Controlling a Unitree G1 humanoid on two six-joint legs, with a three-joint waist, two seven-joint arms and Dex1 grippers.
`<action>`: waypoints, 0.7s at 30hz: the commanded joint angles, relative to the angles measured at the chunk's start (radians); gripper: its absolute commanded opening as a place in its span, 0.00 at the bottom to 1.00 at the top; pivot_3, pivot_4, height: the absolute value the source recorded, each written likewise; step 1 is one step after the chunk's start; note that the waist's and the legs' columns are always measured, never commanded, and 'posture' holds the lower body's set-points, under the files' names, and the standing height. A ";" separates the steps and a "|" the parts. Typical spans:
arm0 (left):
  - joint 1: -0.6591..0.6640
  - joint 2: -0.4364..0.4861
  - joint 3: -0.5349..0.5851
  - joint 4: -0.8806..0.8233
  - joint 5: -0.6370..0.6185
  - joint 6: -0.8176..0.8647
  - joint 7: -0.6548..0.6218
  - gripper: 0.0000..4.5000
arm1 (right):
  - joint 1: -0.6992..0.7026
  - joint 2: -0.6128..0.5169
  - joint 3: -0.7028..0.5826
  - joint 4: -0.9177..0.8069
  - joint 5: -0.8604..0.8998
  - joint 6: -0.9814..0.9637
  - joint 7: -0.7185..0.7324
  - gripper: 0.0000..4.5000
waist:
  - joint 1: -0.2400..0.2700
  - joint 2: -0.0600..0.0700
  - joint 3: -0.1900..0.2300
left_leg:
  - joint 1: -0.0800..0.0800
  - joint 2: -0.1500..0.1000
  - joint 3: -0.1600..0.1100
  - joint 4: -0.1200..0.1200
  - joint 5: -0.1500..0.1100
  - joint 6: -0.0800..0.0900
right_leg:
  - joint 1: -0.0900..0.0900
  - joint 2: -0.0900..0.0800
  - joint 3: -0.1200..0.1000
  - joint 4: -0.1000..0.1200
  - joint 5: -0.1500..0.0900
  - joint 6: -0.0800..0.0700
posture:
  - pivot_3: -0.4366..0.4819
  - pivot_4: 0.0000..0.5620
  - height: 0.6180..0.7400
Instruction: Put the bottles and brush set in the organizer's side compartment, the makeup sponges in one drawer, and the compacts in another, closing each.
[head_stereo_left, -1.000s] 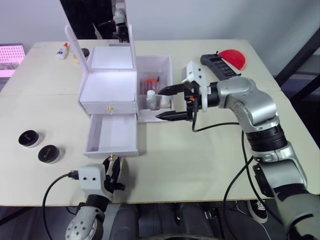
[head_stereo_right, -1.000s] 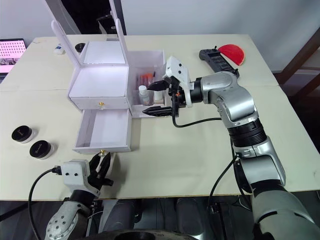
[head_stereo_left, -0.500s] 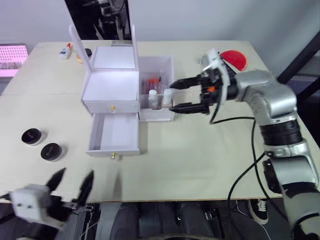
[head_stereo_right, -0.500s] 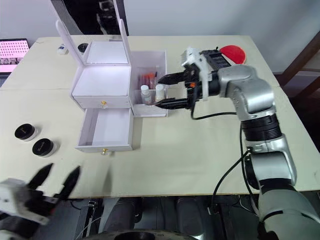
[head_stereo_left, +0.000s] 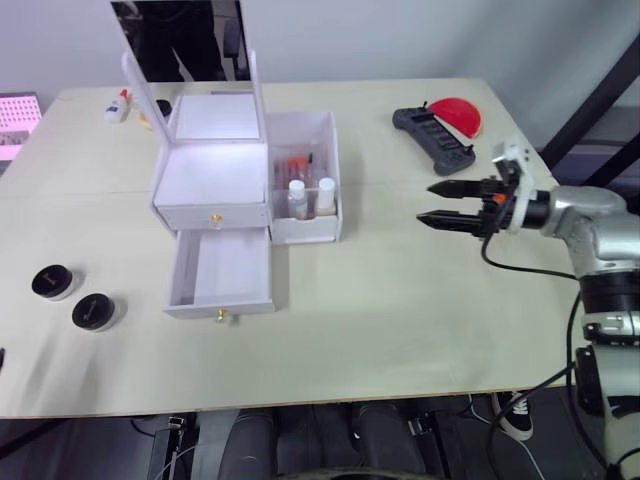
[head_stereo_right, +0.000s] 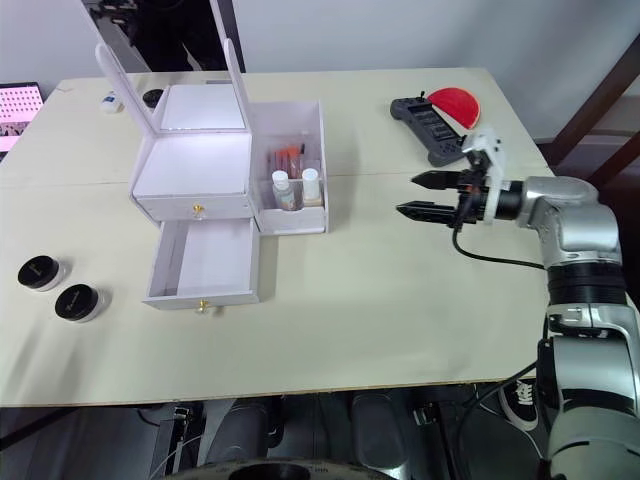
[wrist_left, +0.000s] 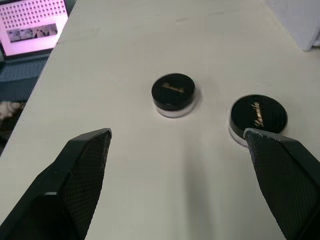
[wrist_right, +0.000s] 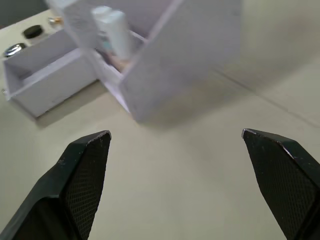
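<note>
We found the two compacts (head_stereo_left: 73, 296) side by side on the table's (head_stereo_left: 400, 310) left edge, well apart from the organizer (head_stereo_left: 235, 190); the left wrist view showed them near each other but not touching. Two white bottles (head_stereo_left: 307, 195) stood upright in the side compartment (head_stereo_left: 305, 180) with red-tipped items behind them, probably the brush set. The lower drawer (head_stereo_left: 221, 278) stood pulled out and looked empty; the upper one was shut. No sponges were visible to us. We judged the compartment step done and the compacts step in hand. The left gripper (wrist_left: 185, 165) hovered short of the compacts with its jaws wide apart, empty. The right gripper (head_stereo_left: 448, 203) hung over bare table right of the organizer, jaws also apart and empty. Next, we reckoned, the left gripper should descend on one compact, close, and carry it to the open drawer.
</note>
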 joint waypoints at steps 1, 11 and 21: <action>-0.026 0.015 0.030 -0.001 0.030 0.016 -0.015 0.99 | 0.002 -0.011 -0.036 0.007 -0.010 -0.054 -0.011 1.00 | -0.004 0.000 0.000 | 0.000 0.000 0.001 0.000 0.000 0.000 | 0.000 0.000 0.000 0.000 0.000 0.000 | 0.48 0.27 1.00; -0.108 0.055 -0.021 -0.334 0.016 0.341 0.154 0.99 | -0.174 0.124 0.057 -0.364 0.043 0.172 -0.154 1.00 | 0.001 0.001 0.000 | 0.002 0.005 0.004 0.000 0.000 0.000 | -0.006 0.004 0.002 0.014 0.000 0.000 | 0.48 0.27 1.00; -0.315 0.136 -0.062 -0.462 -0.179 0.964 0.516 0.99 | -0.433 0.141 0.269 -0.440 0.099 0.246 0.155 1.00 | 0.001 0.000 0.000 | 0.002 0.006 0.005 0.001 0.000 0.000 | -0.007 0.004 0.002 0.014 0.000 0.001 | 0.48 0.27 1.00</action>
